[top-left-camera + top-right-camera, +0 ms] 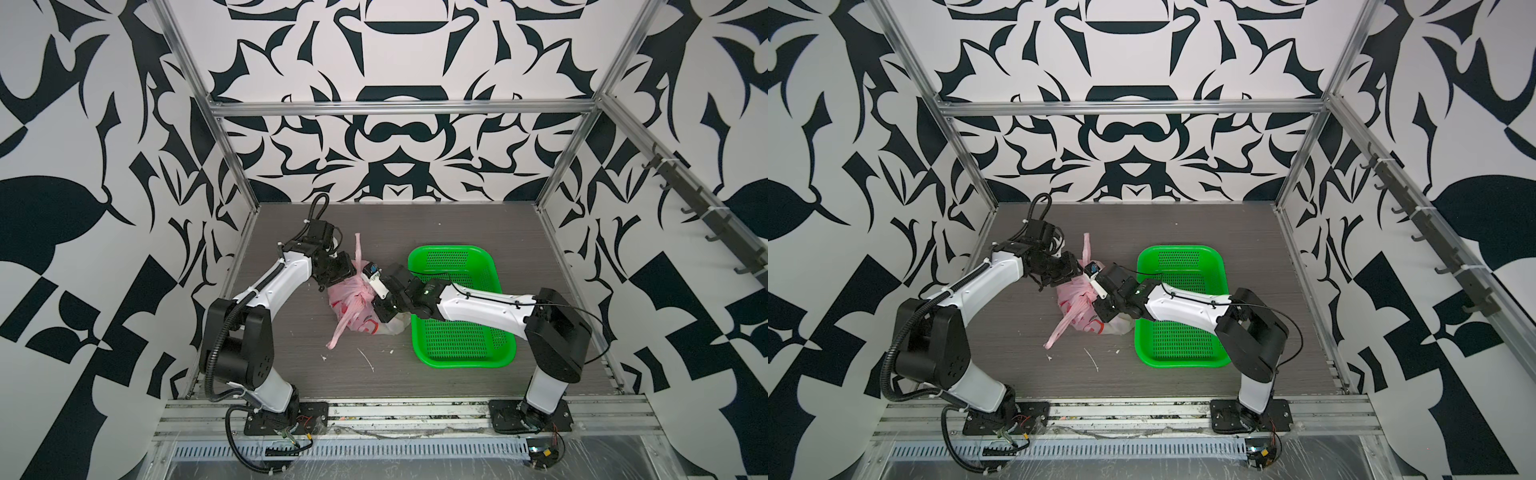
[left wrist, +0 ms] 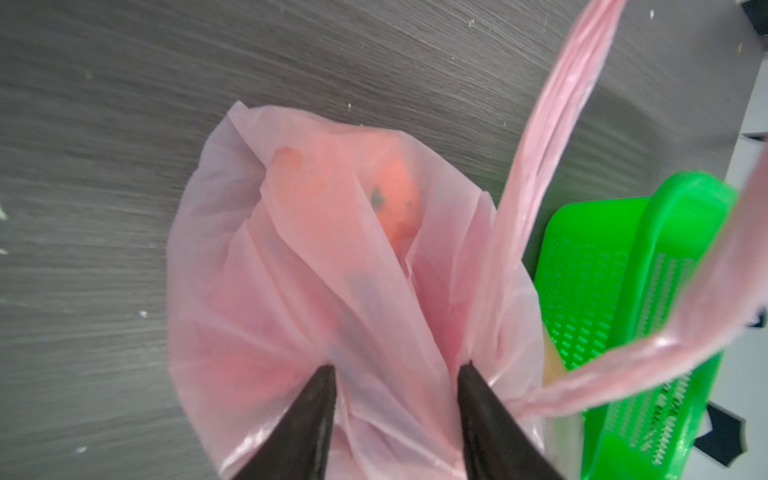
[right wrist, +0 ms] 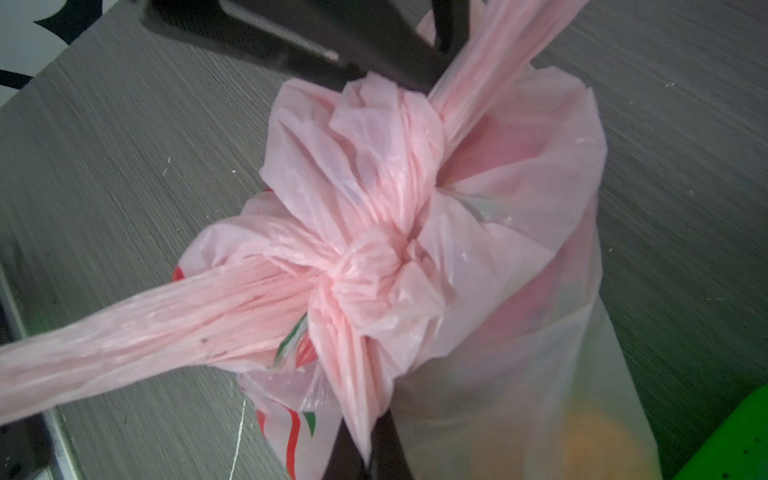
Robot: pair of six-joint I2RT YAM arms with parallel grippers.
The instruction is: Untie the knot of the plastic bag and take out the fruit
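Here: plastic bag knotted, fruit inside, basket beside

- The knot is sitting tight atop the pink plastic bag on the grey bench.
- The right hand is pinching a pleat of the bag beside the knot.
- The left hand is touching gathered plastic across the knot.
- An orange is showing through.
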